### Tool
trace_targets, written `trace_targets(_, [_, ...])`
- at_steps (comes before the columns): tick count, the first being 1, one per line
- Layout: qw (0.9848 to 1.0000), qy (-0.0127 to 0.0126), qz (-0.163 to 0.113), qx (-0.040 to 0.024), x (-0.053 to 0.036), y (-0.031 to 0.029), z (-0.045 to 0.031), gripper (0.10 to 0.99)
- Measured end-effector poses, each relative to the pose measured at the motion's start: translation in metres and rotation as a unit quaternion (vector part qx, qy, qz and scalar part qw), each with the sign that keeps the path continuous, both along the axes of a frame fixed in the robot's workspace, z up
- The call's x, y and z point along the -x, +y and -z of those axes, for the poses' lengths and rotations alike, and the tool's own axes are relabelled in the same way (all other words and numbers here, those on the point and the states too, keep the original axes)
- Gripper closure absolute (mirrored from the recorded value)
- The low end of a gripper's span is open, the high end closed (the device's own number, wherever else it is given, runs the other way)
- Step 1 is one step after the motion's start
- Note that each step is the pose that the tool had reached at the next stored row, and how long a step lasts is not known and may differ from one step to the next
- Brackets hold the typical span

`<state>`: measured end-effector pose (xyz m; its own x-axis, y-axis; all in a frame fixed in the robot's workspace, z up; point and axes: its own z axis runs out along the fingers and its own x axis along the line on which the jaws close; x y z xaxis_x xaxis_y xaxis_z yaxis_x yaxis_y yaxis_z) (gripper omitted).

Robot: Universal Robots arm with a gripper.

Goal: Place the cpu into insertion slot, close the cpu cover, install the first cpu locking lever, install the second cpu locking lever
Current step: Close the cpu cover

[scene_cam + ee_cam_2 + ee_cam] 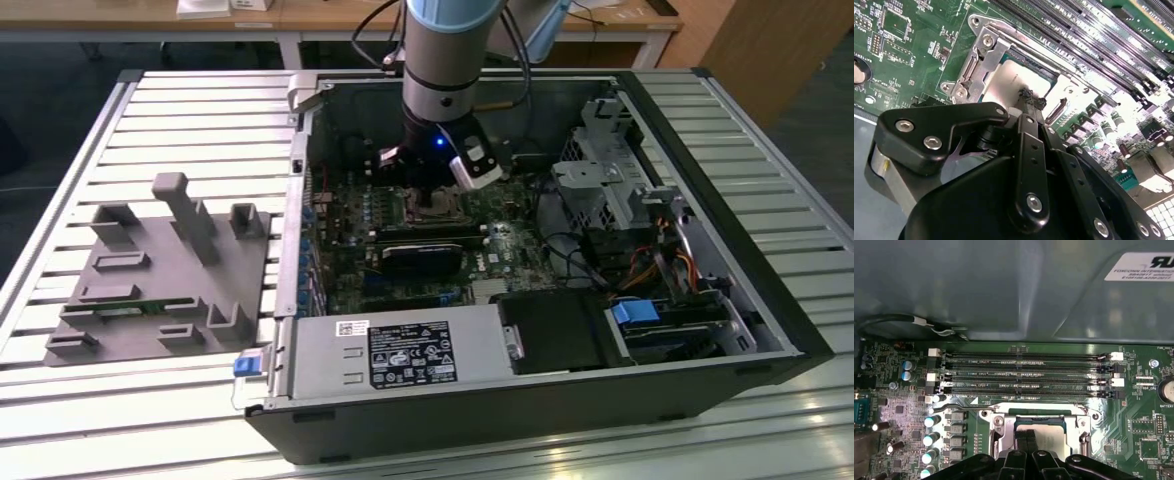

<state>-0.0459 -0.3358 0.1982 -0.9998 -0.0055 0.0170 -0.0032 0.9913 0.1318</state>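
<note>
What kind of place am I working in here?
Probably a robotics lab or workshop: an open desktop computer case lies on a slatted metal table, a grey holder fixture beside it, wooden desks behind.

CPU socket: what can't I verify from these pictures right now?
1. First wrist view: the claw covers part of the socket.
2. Second wrist view: whether the claw touches the CPU is hidden behind the claw itself.
3. Exterior view: the socket area is too small to judge, and the arm overhangs it.
</note>
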Motion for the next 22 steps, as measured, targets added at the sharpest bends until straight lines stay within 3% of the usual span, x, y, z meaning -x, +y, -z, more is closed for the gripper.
trace_targets(4, [1.0,-0.0003,0.0,-0.0004,-0.0001,0.0002,-0.001,0.984])
trace_targets(14, [1.0,-0.0001,0.0,-0.0001,0.0,0.0001,-0.0176,0.984])
trace_targets(19, [1.0,-0.0001,0.0,0.0,-0.0008,0.0001,-0.0183,0.984])
trace_targets(22, [1.0,0.0,0.0,0.0,-0.0068,0.0001,-0.0183,0.984])
